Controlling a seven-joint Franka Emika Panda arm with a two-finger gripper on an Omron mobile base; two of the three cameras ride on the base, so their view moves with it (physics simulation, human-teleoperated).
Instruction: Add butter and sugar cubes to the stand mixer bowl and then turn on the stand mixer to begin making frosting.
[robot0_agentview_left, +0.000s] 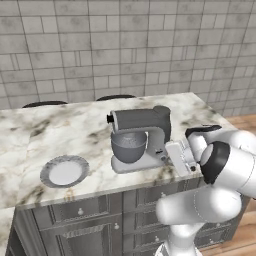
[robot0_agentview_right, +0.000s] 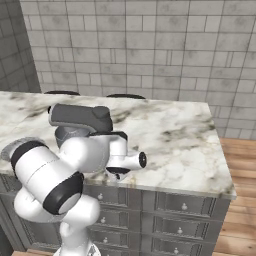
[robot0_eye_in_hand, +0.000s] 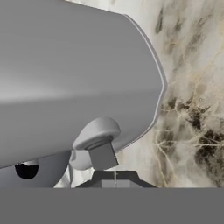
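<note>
my pincer (robot0_eye_in_hand: 114, 178), fingers pressed together and holding nothing, sits right at the stand mixer's (robot0_agentview_left: 141, 138) rear side, its small switch lever (robot0_eye_in_hand: 97, 142) just ahead.

Grey tiled wall (robot0_agentview_left: 125, 45) behind marble counter (robot0_agentview_right: 170, 135), grey drawers (robot0_agentview_right: 185, 205), wooden floor (robot0_agentview_right: 240, 200)

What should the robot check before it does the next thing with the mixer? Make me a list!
1. Gripper shut for pressing: ok, its tips sit together.
2. Gripper close to the stand mixer: ok, in the hand view the small grey lever on its side is just ahead of the tips.
3. Stand mixer bowl under the head: ok.
4. Butter and sugar in the bowl: cannot tell, its inside is hidden.
5. Plate holds nothing: ok, it looks bare.
6. Mixer already running: cannot tell.
</note>
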